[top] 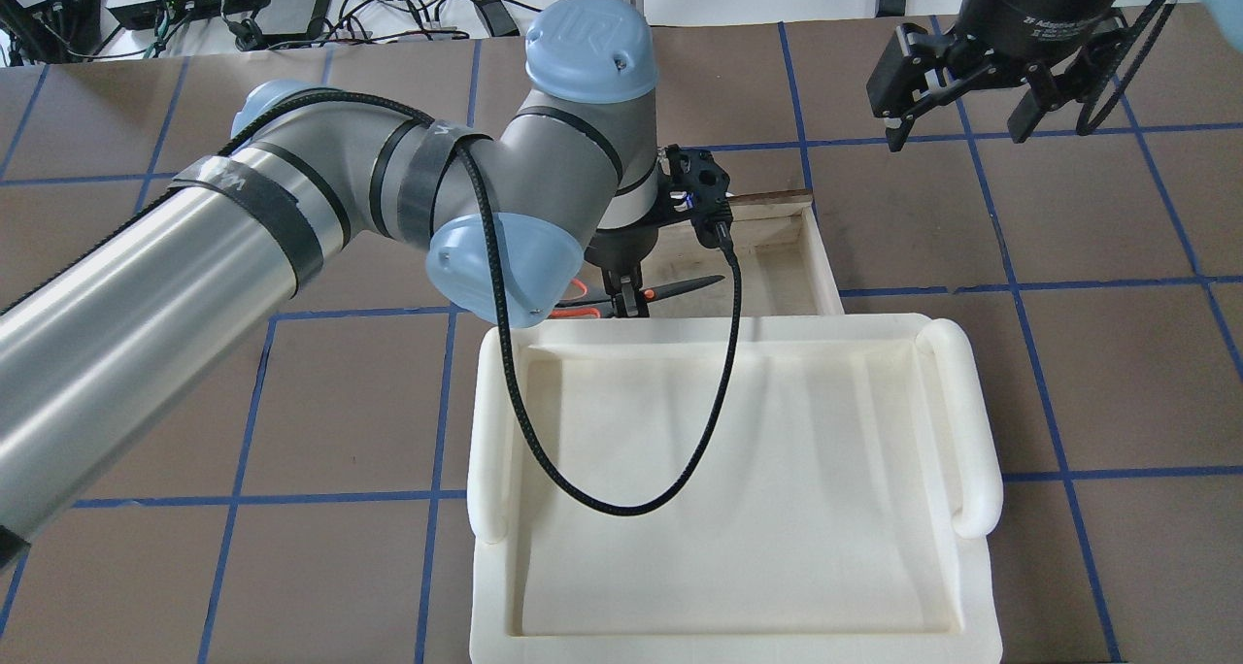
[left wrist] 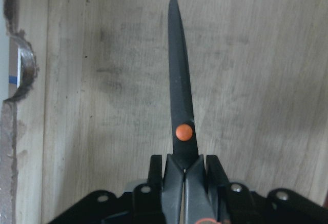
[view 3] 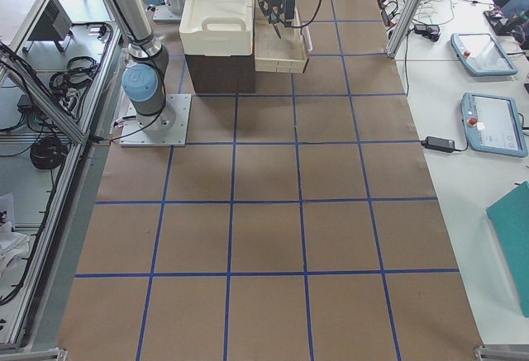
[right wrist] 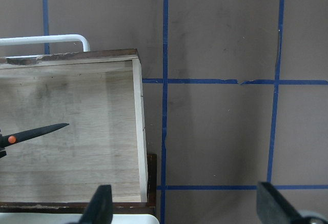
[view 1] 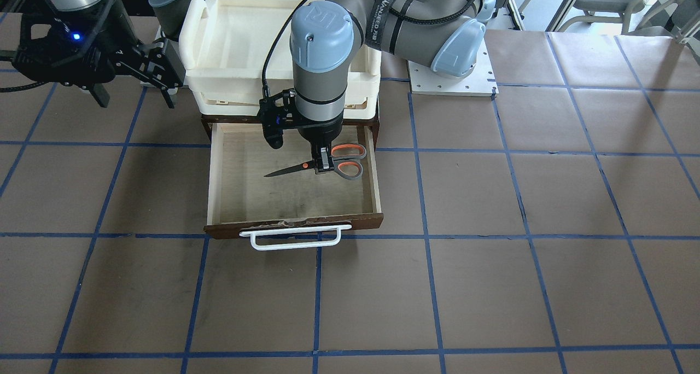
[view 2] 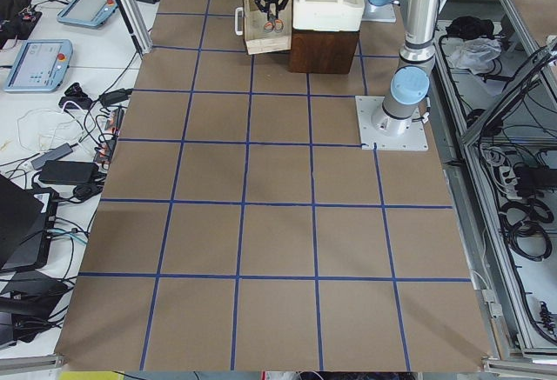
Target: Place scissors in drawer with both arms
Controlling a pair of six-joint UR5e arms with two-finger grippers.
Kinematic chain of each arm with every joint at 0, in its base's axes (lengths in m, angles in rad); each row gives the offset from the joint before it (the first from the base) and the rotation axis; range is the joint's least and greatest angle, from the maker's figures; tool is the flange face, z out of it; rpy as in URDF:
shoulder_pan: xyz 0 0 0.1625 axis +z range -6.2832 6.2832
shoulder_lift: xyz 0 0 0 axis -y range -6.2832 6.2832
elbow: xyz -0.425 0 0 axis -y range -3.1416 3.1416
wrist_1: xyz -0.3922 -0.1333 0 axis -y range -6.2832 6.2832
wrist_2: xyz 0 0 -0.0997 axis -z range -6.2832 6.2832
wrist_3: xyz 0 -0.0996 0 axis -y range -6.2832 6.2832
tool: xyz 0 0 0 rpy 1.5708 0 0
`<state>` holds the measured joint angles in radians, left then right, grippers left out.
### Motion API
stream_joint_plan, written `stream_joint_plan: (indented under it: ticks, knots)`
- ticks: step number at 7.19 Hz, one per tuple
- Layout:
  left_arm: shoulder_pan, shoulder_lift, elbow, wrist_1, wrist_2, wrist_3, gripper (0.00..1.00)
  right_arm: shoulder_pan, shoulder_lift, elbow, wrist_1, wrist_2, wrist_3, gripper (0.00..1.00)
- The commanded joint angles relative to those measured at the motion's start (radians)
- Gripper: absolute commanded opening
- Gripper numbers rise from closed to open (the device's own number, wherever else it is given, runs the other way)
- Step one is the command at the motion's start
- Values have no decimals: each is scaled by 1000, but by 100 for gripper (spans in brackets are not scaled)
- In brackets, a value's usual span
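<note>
Left pincer — clamped on the small scissors with dark grey blades and orange-lined grey handles, gripping just behind the orange pivot. Blades project ahead of the pincer, handle loops behind it. Directly below lies the pale floor of the open dark brown wooden drawer with white bar handle. Contact with that floor cannot be confirmed. Right pincer — jaws apart, empty, well to the side of the drawer, over the brown table. Status: drawer stands open, scissors within its outline. Remaining, by estimate: release, withdraw.
</note>
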<state>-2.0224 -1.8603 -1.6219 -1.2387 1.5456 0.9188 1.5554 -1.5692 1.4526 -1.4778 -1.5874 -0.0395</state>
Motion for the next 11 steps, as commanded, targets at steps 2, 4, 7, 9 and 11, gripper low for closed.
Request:
stream_joint_plan:
  ticks: [2,4,7,9,11]
  knots:
    - [-42,-29,-12,18,4,-17,5,0,1,2,-1,-3,-7,100]
    - [-42,-36,-12,18,4,-8,7,0,3,2,-4,-6,-7,100]
    - [-42,-43,-13,18,2,-14,23,0,6,2,-4,-6,-7,100]
    - [-42,-45,-13,19,2,-3,53,0,8,2,-9,-6,-7,100]
    - [-42,-42,-7,19,4,-8,78,0,8,2,-9,-5,-7,100]
